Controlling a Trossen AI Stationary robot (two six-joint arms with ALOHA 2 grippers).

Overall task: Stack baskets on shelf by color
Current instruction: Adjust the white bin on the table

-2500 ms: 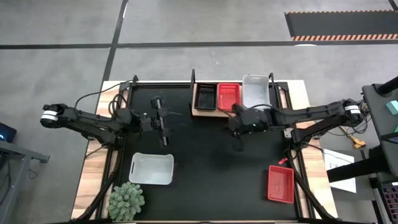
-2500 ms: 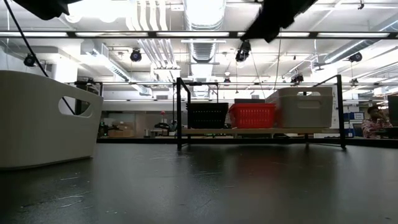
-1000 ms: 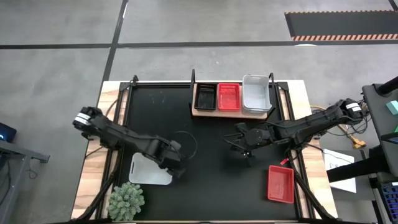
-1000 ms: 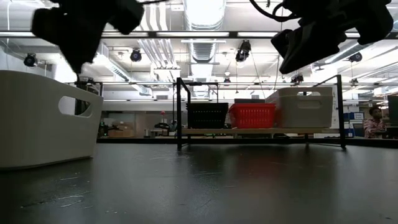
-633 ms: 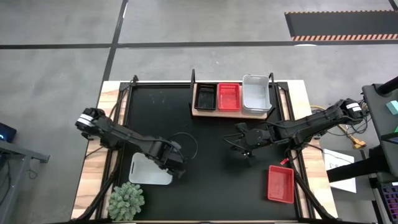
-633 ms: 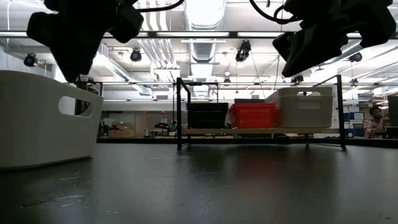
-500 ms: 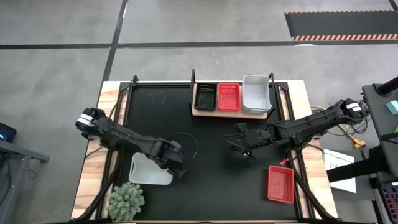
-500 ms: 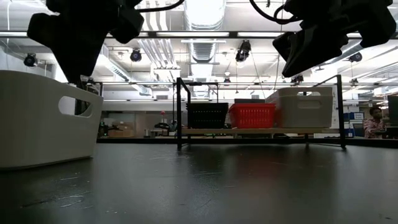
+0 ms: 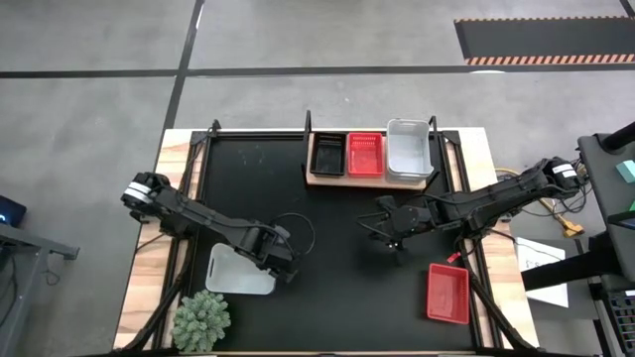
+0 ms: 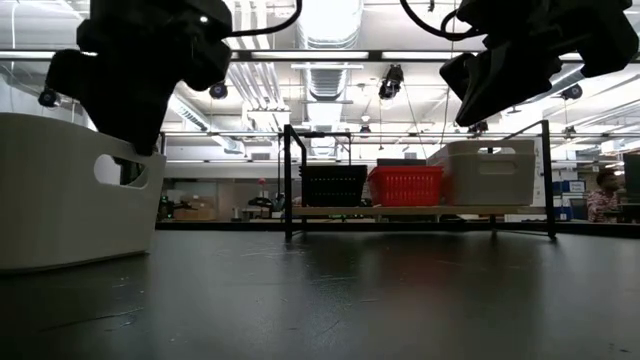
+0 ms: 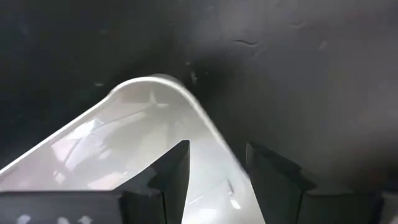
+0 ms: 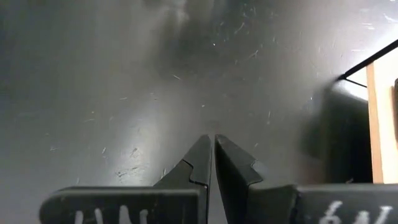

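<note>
Since a second before, left gripper (image 11: pixel 214 168) had edged lower, fingers spread astride the wall of white basket (image 9: pixel 233 276) well before shelf (image 9: pixel 319 179). Right gripper (image 12: pixel 213 155), pressed together, hovered over bare mat. Five baskets counted: three on shelf, two off.

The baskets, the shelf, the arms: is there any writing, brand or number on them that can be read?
No text can be read in any view.
Right gripper: pale marks at the base of its housing look like lettering, but they are cut off and blurred.
Baskets on the shelf, white basket and red basket on the mat: no labels visible.
</note>
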